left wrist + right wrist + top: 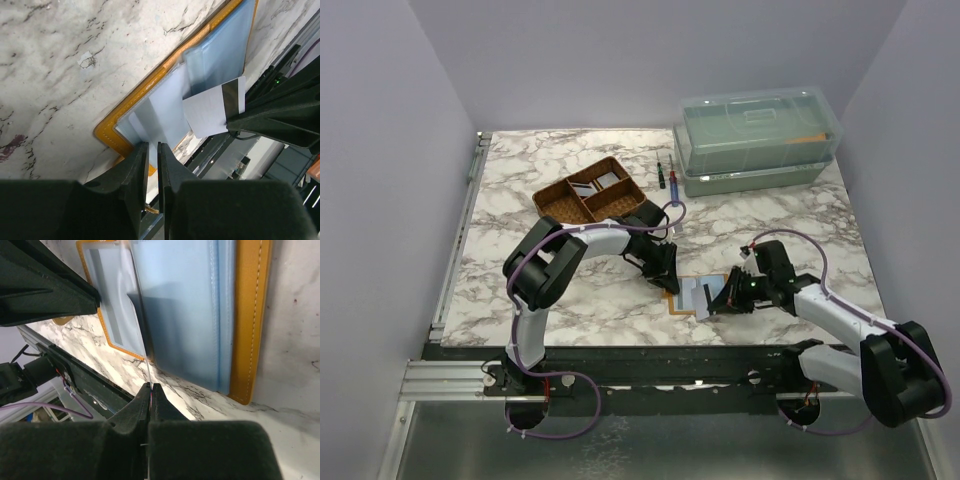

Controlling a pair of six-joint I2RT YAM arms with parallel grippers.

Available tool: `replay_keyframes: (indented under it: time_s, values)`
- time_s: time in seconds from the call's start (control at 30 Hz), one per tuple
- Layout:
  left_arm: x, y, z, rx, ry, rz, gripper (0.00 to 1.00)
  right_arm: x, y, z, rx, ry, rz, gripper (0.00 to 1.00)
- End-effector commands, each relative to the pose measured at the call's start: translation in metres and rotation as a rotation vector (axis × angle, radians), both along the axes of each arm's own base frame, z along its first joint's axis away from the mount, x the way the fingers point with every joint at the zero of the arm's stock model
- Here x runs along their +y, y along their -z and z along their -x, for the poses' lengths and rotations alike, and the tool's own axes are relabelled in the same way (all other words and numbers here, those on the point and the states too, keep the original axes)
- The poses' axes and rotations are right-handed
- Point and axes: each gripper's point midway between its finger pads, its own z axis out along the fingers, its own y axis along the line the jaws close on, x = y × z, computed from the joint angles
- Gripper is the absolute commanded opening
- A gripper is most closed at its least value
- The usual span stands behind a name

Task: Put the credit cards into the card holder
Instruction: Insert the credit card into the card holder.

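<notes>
Tray (556, 204) holds cards (611, 180) (wallet (686, 298) open).

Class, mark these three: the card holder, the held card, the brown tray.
card holder (247, 315): right wrist view, orange border.
card (207, 112): left wrist view, white face.
tray (558, 205): top view, left compartment floor.

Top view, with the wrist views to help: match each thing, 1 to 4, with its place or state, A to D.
Things
1 card holder
2 striped credit card
3 brown tray
4 lidded box

Places or states
A at the far right corner
B pinched in the right gripper
C lying open on the table
D on the far half, left of the lidded box

Pairs: 1-C, 2-B, 3-D, 4-A
</notes>
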Motion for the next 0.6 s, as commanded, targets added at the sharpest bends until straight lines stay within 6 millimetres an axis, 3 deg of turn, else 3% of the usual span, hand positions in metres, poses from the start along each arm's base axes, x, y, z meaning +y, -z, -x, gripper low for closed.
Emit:
replay_keyframes:
  time_s: [0.0,0.57]
  values:
    - [0.018,0.029,-0.008,-0.043,-0.003,-0.124,0.2,0.002,-0.004,-0.015,-0.042,-0.008,0.005,0.0]
    - [0.023,0.034,-0.014,-0.074,0.011,-0.167,0.19,0.001,0.009,-0.043,-0.113,0.005,0.055,0.01]
